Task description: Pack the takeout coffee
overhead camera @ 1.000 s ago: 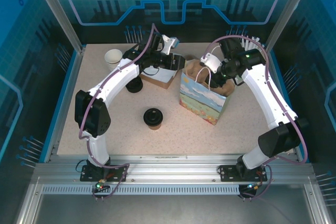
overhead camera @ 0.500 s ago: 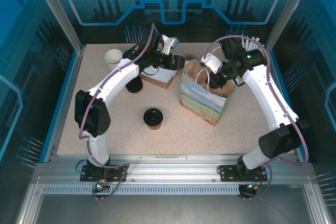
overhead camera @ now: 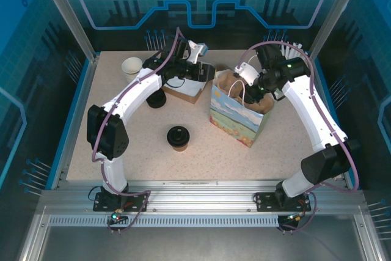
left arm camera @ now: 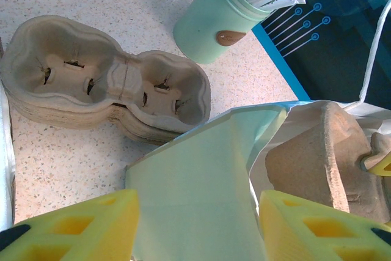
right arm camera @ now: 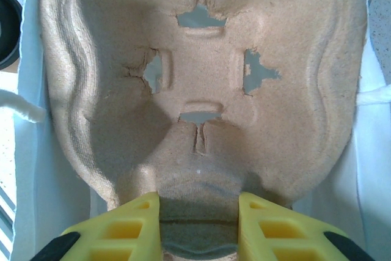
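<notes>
- At the centre of the top view, the takeout coffee (overhead camera: 178, 137) stands upright on the surface (overhead camera: 134, 157), black lid on. No fingers touch it.
- The gift bag (overhead camera: 235, 120) stands upright and open-topped right of the coffee, clearly apart from it.
- In the top view the left arm reaches to the bag's upper-left corner and the right arm reaches to the bag's mouth.
- Left fingers (left arm camera: 79, 224): spread wide at the bottom of the left wrist view, with the bag's pale-green wall in the gap. They are not pinched on it; whether they touch it cannot be told.
- Right fingers (right arm camera: 116, 233): narrowly parted at the bottom of the right wrist view, clamped on the middle bridge of a pulp cup carrier (right arm camera: 195, 77).
- The carrier sits inside the bag, with white bag walls on both sides of it.
- A stack of pulp carriers (left arm camera: 104, 90) lies on the surface at the upper left of the left wrist view, just beside the bag.
- A mint cup (left arm camera: 214, 22) holding wrapped straws stands at top centre of that view.
- White cups (overhead camera: 132, 66) stand at the upper left of the surface, with a loose black lid (overhead camera: 156, 100) below them.
</notes>
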